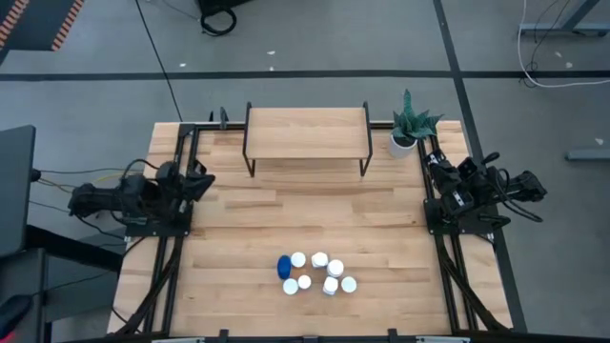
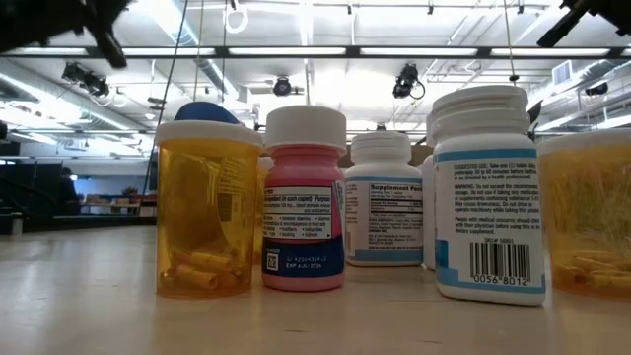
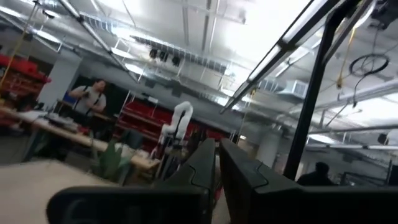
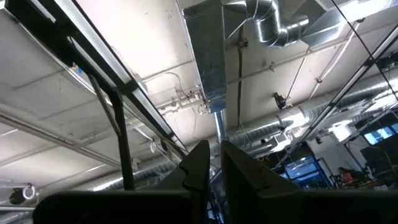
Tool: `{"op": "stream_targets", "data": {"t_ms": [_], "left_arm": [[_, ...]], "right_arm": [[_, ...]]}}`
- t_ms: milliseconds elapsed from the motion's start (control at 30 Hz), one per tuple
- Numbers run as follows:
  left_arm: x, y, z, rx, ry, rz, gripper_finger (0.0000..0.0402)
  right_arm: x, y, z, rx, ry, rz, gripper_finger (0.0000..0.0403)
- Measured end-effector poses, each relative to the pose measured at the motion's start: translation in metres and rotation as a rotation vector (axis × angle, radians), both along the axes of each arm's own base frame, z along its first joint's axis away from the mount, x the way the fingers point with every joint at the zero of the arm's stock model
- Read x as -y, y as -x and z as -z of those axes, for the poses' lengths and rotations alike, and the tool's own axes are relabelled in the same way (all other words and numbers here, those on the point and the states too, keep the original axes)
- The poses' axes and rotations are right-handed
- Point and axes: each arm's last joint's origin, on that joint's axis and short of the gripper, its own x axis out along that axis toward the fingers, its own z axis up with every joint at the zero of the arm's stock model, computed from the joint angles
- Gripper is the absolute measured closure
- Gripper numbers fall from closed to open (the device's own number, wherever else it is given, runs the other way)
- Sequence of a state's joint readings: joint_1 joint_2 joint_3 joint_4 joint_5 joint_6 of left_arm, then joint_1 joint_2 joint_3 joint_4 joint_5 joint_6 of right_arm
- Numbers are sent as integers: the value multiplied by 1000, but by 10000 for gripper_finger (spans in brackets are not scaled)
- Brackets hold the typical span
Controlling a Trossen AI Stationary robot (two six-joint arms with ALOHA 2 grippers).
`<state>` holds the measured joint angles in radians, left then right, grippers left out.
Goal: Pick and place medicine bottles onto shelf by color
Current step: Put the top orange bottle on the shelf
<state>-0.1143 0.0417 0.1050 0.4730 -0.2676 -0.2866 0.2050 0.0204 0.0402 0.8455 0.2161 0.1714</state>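
Note:
The medicine bottles point(image 1: 315, 272) stand upright on their bases in a tight cluster near the table's near edge, mostly white-capped, with one blue bottle point(image 1: 284, 267) at the cluster's left. The low view shows an orange bottle point(image 2: 207, 212), a pink-bodied one point(image 2: 304, 202), white ones point(image 2: 485, 197) and a second orange one point(image 2: 592, 212). The shelf point(image 1: 307, 133) stands on thin black legs at the far edge. My left gripper point(image 1: 202, 181) is folded at the left edge and my right gripper point(image 1: 431, 155) at the right edge. Both are shut, pointing up at the ceiling point(image 3: 217, 144) point(image 4: 216, 146).
A potted green plant point(image 1: 410, 129) stands right of the shelf, close to my right gripper. Black frame rails point(image 1: 176, 229) run along the table's left and right sides. Bare wood point(image 1: 305, 210) lies between the shelf and the bottles.

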Motion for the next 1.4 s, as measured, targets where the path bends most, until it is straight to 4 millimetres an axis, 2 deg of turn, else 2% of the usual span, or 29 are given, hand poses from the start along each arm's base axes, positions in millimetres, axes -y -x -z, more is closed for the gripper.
{"op": "stream_targets", "data": {"t_ms": [133, 233, 433, 533, 600, 700, 800, 900, 1000, 1200, 1300, 1400], "left_arm": [[0, -3, -30, -99, -26, -6, 376], [1, -8, -62, -158, -84, -31, 375], [5, -44, -130, -261, -105, -30, 367], [7, -61, -162, -237, -54, -9, 366], [8, -68, -183, -202, -6, 10, 367], [8, -71, -214, -127, 44, 32, 371], [9, -73, -238, -81, 49, 34, 374], [8, -70, -257, -39, 34, 24, 370], [7, -63, -273, 10, 8, 7, 366], [6, -52, -287, 76, 25, 13, 365], [6, -49, -291, 104, 29, 11, 369], [6, -48, -293, 121, 29, 8, 373]], "right_arm": [[0, 0, 0, 1, -11, -13, 356], [0, 0, 0, 4, -12, -13, 356], [2, 1, -1, 9, -12, 54, 356], [5, 2, -6, 4, -127, 83, 356], [7, 4, -16, 3, -216, 113, 356], [9, 5, -44, -49, -267, 156, 356], [8, 0, -83, -144, -230, 179, 356], [5, -15, -125, -278, -166, 218, 356], [0, -39, -165, -434, -97, 249, 356], [-12, -95, -218, -773, 53, 252, 356], [-18, -118, -247, -758, 82, 237, 356], [-21, -128, -281, -695, 96, 228, 356]]}}
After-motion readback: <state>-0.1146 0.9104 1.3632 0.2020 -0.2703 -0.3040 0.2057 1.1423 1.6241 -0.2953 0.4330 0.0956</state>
